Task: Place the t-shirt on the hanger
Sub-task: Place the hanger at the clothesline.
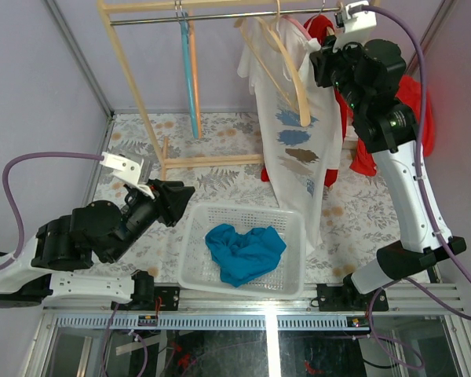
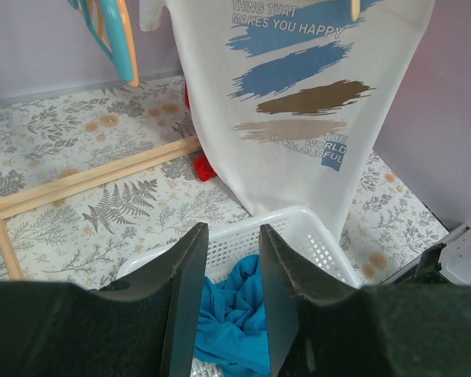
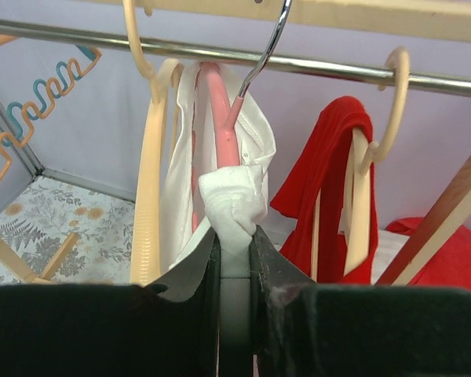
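The white t-shirt (image 1: 294,157) is seen hanging from the metal rail (image 3: 78,35) of the wooden rack (image 1: 125,55), over the far right part of the tabletop (image 1: 220,133). Its printed front is turned toward the near edge. Its lower hem is seen just above the far right corner of the white basket (image 1: 190,236). The pale pink hanger (image 3: 220,110) is hooked over the rail by its wire hook, and the t-shirt's neck area is gathered around the hanger's stem.

The right gripper (image 3: 234,232) is raised to the rail, and its fingers are closed on a bunched fold of the white fabric just below the pink stem. The left gripper (image 2: 231,236) is held high over the near left part of the tabletop, beside the basket's left rim. Its jaws are parted, and nothing is held between them.

A crumpled blue cloth (image 1: 243,251) is lying in the basket, which is set at the middle of the near edge. A beige hanger (image 3: 147,173) is hung just beside the t-shirt, and a red garment (image 3: 334,165) is draped on another hanger toward the right edge. A light blue hanger (image 1: 190,71) is hung further left on the rail.
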